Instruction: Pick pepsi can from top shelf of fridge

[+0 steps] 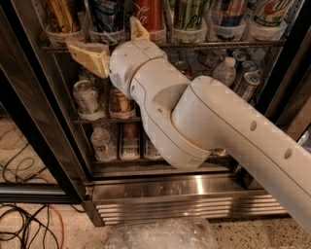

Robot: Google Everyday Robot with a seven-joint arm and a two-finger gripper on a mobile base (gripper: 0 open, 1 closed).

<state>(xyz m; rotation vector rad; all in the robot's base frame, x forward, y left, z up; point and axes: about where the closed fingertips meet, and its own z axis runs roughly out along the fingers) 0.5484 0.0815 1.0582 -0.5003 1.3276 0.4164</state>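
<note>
The fridge point(184, 194) stands open with its black frame and ribbed steel base. On the top shelf point(218, 44), a wire rack with plastic cup holders, the dark blue pepsi can point(106, 13) stands second from the left. A red can point(149, 10) is to its right and a green-and-white can point(187, 14) beyond that. My gripper point(103, 34) is open just below and in front of the pepsi can. One tan finger point(90, 53) points left under the shelf rail; the other point(138, 29) rises between the pepsi can and the red can. It holds nothing.
My white arm point(218, 126) hides much of the middle shelves. Cans point(87, 97) and small bottles point(226, 73) fill the lower racks. The black door frame point(29, 97) is at the left, cables point(24, 223) lie on the floor, and crumpled clear plastic point(160, 233) is at the bottom.
</note>
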